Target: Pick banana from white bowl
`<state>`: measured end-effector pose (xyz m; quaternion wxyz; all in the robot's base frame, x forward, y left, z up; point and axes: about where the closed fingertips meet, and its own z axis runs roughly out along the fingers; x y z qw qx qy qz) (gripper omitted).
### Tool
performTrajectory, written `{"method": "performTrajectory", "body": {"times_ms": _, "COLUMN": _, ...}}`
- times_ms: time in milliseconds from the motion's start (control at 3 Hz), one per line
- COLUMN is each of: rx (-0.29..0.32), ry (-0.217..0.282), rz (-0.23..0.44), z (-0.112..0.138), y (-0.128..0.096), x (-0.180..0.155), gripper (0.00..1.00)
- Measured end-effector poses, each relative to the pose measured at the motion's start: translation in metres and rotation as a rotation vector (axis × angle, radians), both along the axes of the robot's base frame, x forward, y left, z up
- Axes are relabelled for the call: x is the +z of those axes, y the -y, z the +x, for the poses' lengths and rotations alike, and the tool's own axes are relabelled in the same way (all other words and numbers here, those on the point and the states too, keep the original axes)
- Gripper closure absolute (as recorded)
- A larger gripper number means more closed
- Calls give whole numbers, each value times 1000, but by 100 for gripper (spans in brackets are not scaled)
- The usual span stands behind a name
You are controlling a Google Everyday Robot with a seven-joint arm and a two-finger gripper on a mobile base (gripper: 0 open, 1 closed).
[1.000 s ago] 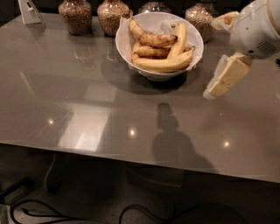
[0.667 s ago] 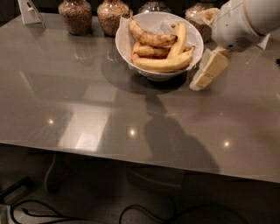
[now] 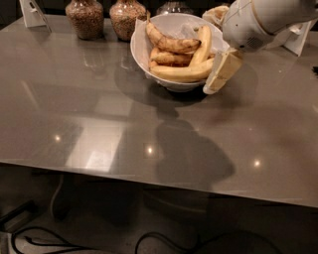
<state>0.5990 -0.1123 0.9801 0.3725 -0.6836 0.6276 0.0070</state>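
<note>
The white bowl (image 3: 149,62) stands at the back middle of the grey table and holds several bananas. The banana (image 3: 180,74), long, pale yellow and gently curved, lies along the bowl's front side. A brown-blotched banana (image 3: 171,43) lies across the top, and a shorter yellow one (image 3: 202,45) leans at the right. My gripper (image 3: 210,52) is at the bowl's right rim, open and empty. Its lower finger (image 3: 222,72) hangs just outside the rim by the banana's right end. Its upper finger (image 3: 214,14) shows behind the bowl.
Two glass jars with brown contents (image 3: 85,17) (image 3: 126,17) stand behind the bowl at the left, and a third jar (image 3: 174,6) is directly behind it. White card stands sit at the back left (image 3: 32,12) and back right (image 3: 299,37). The table's front edge (image 3: 149,176) runs across below.
My arm has swung left from beside the bowl, so the gripper now sits at the bowl's right rim. The bowl and bananas have not moved.
</note>
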Motion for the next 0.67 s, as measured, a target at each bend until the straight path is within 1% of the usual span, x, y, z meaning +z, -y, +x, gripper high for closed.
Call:
{"method": "performTrajectory", "body": {"times_ms": 333, "rx": 20, "ry": 40, "rz": -65, "z": 9, "y": 6, "x": -12, "gripper": 0}}
{"method": "performTrajectory", "body": {"times_ms": 667, "rx": 43, "ry": 70, "rz": -121, "z": 26, "y": 13, "x": -27, "gripper": 16}}
